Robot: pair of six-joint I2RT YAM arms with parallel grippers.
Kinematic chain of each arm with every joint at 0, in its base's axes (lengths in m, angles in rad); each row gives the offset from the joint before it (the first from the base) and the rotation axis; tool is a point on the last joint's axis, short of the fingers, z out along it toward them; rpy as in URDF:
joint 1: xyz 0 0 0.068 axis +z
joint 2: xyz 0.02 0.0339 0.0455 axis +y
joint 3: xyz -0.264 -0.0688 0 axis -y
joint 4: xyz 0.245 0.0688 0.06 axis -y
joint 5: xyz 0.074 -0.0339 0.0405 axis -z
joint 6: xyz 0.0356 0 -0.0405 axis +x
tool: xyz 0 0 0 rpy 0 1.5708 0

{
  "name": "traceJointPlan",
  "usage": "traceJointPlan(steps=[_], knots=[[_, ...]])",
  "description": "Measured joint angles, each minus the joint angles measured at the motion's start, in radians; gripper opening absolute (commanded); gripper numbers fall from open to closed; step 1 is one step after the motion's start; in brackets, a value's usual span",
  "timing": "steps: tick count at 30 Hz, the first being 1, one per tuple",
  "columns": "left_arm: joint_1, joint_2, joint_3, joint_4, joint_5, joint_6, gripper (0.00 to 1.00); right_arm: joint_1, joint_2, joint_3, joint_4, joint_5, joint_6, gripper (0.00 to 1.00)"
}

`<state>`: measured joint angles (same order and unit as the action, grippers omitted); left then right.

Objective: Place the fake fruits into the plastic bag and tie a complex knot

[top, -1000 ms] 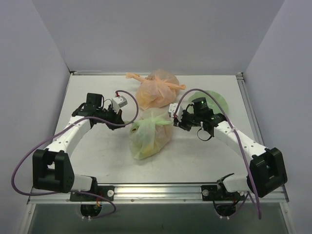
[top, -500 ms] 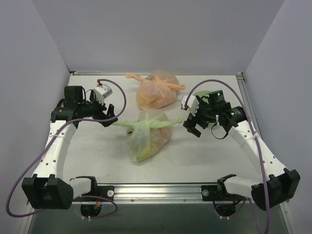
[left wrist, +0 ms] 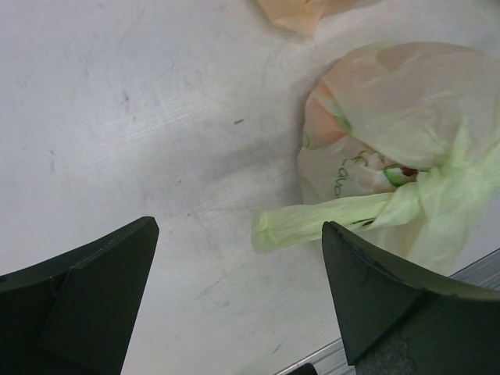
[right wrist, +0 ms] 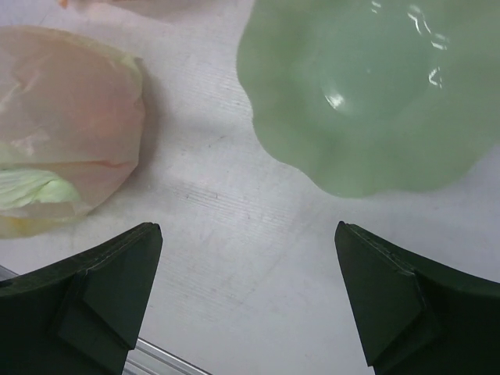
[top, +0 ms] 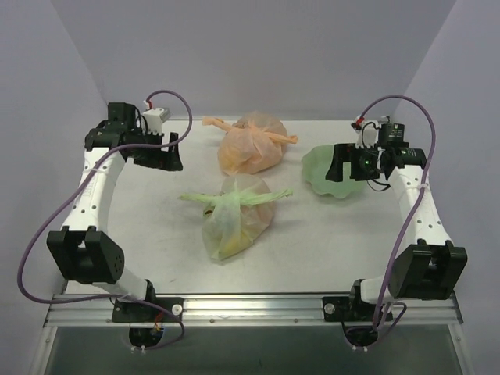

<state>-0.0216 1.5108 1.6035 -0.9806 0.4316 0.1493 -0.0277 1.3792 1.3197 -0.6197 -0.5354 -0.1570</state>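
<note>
The pale green plastic bag (top: 234, 220) lies mid-table, its neck tied in a knot (top: 233, 198). One handle end (top: 195, 198) trails left and the other right. The fake fruits show only as yellow and orange tints (top: 226, 238) through the plastic. My left gripper (top: 162, 156) hangs open at the far left, well clear of the bag. From the left wrist the gripper (left wrist: 238, 228) holds nothing, and the bag (left wrist: 406, 101) with its handle end (left wrist: 305, 225) lies ahead. My right gripper (top: 344, 164) stands open at the far right; its wrist view (right wrist: 246, 229) shows bare table between the fingers and the bag's edge (right wrist: 62, 117) at left.
A knotted peach-orange bag (top: 250, 144) lies behind the green one. A pale green wavy-edged dish (top: 322, 172) sits under the right gripper, large in the right wrist view (right wrist: 375, 94). Grey walls enclose the table on three sides, and a metal rail (top: 258, 306) runs along the near edge.
Both grippers have opened, let go of the bag's handle ends and drawn apart, the left up to the far left, the right out over the dish. The knotted bag lies still.
</note>
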Motion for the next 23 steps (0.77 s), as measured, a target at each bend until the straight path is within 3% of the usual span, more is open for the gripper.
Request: traceJointPlan(steps=[7,14,23], knots=[[0.004,0.09,-0.121,-0.044,-0.154,-0.024,0.97,-0.039,0.025,-0.117,-0.021,-0.058,0.027,1.0],[0.004,-0.052,-0.414,-0.022,-0.22,0.044,0.98,0.135,-0.082,-0.341,-0.062,-0.045,-0.035,1.0],[0.004,-0.166,-0.455,0.009,-0.249,0.027,0.97,0.152,-0.149,-0.369,-0.079,-0.031,-0.051,1.0]])
